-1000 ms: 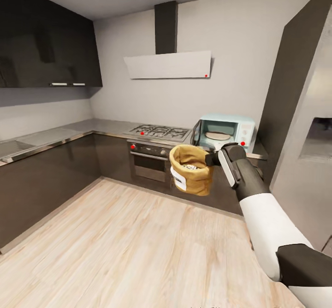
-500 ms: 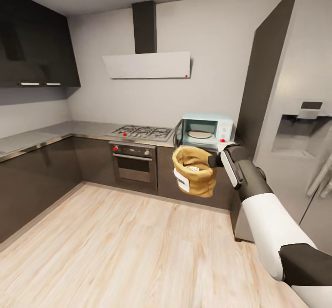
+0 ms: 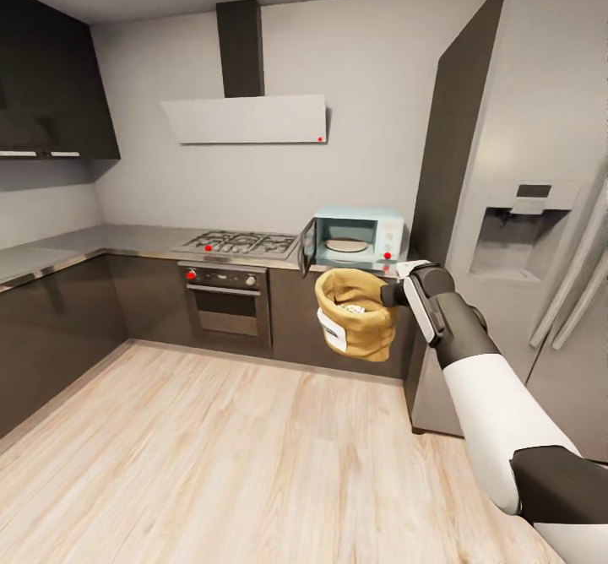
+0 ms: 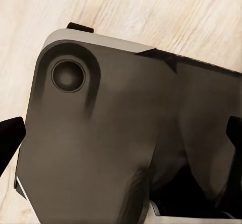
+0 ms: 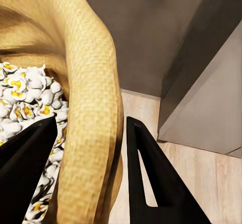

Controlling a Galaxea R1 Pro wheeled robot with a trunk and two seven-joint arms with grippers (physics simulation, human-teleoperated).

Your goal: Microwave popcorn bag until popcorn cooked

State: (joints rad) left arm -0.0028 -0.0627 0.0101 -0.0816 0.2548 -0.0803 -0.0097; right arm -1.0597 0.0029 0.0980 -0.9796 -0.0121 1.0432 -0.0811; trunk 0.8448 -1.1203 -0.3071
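In the head view my right gripper (image 3: 391, 294) is shut on the rolled rim of the tan popcorn bag (image 3: 355, 328), holding it upright in the air above the floor. White popcorn (image 3: 350, 304) lies inside the bag. The right wrist view shows the bag's rim (image 5: 93, 108) pinched between the two black fingers (image 5: 151, 178), with the popcorn (image 5: 25, 98) inside. Just behind and above the bag, the pale blue microwave (image 3: 359, 239) stands on the grey countertop (image 3: 127, 239) with its door swung open to the left. My left gripper (image 4: 121, 136) hangs open over the robot's dark base.
A gas hob (image 3: 241, 243) and a black oven (image 3: 224, 298) sit left of the microwave, under a white hood (image 3: 245, 118). A tall steel fridge (image 3: 523, 235) stands to the right of the microwave. Light wood floor (image 3: 211, 446) stretches in front of the dark cabinets.
The whole head view has shifted left as the camera turned right, bringing the fridge in and the microwave nearer the centre. The bag stays held in my right gripper.
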